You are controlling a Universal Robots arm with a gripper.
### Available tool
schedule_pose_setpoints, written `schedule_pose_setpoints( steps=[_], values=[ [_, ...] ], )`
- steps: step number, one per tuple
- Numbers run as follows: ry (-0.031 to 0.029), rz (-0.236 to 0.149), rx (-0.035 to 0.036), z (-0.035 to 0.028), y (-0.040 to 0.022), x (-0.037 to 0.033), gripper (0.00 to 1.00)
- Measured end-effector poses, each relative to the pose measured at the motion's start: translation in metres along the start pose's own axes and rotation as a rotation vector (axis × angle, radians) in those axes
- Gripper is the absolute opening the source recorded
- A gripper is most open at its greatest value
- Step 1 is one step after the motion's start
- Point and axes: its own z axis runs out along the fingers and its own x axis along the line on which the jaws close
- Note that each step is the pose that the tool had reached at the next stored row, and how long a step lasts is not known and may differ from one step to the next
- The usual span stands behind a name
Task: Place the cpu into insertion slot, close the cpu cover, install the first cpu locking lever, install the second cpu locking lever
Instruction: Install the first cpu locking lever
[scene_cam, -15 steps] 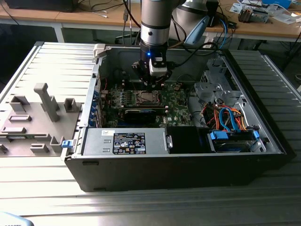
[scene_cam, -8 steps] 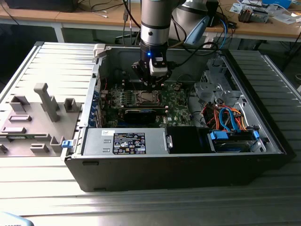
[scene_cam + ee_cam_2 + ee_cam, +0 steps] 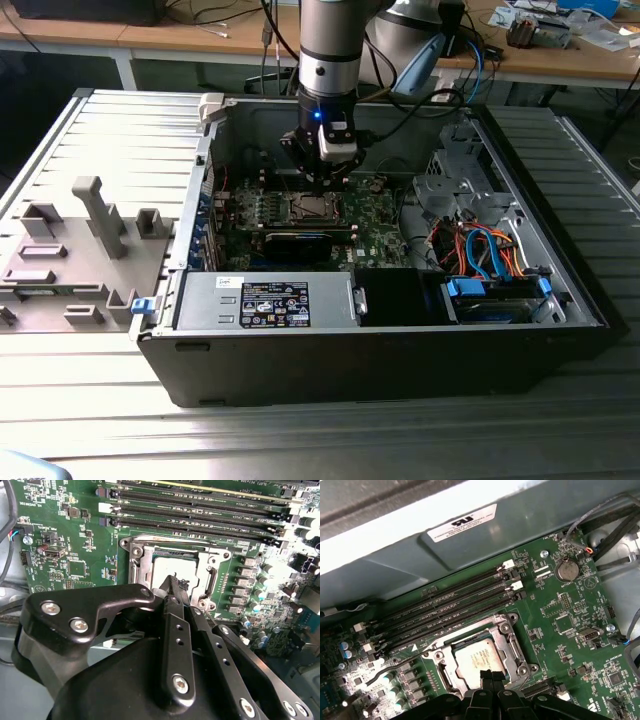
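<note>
While the cpu [image 3: 479, 661] already lay in the insertion slot [image 3: 512, 642], the gripper [image 3: 492, 676], jaws clenched empty, hovered over it, so closing the cpu cover seemed in hand.

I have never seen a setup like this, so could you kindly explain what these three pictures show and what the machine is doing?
The exterior view looks from outside at an open dark computer case lying on a slatted metal table. A grey robot arm reaches down into it. At its end is a black gripper, the arm's two-fingered hand.

The other two pictures come from cameras riding near the arm's wrist, looking down past the gripper at the green motherboard.

In both wrist views the small square silvery-grey cpu lies in the metal-rimmed insertion slot, with the thin silvery cpu cover framing it. Long black memory slots run beside the socket.

The fingers look shut together over the chip's edge. I cannot tell whether they touch it.
</note>
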Motion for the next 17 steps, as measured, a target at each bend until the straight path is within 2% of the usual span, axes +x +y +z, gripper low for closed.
schedule_pose_setpoints(
  steps=[17],
  values=[
    [-0.0017, -0.036, -0.0008, 0.0, 0.0, 0.0, 0.11]
  ],
)
